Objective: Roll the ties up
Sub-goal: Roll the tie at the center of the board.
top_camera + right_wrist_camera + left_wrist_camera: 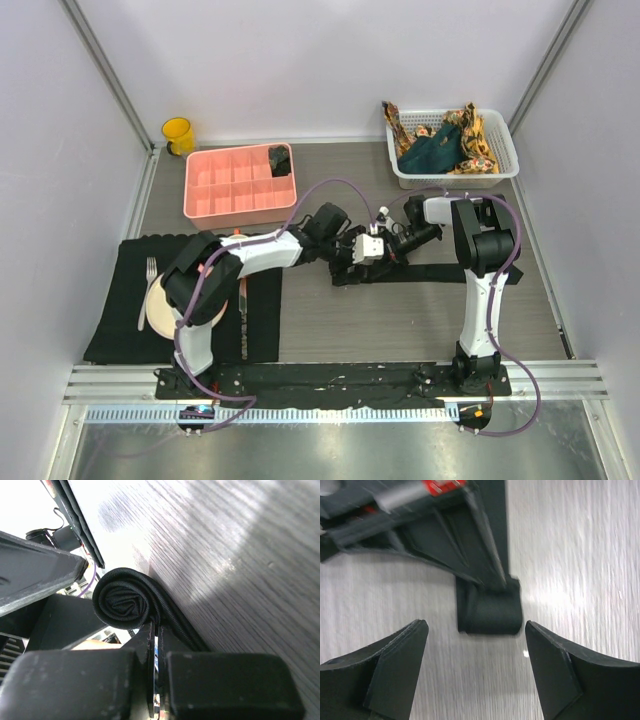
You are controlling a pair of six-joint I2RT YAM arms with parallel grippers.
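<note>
A plain black tie [450, 272] lies stretched across the table, its left end wound into a small roll [345, 272]. In the right wrist view the roll [122, 605] sits right at my right gripper [157, 625], which is shut on the tie at the roll's base. My left gripper [475, 625] is open, its jaws standing either side of the roll [490, 612] and apart from it. In the top view both grippers, left [352, 258] and right [385, 248], meet over the roll. A dark teal tie [432, 152] and orange-yellow patterned ties [478, 140] lie in the white basket [505, 160].
A pink compartment tray [225, 190] at the back holds a dark rolled item [280, 160]. A yellow cup [178, 135] stands at the back left. A wide black mat [120, 300] at the front left carries a plate [158, 310] and a fork [148, 285].
</note>
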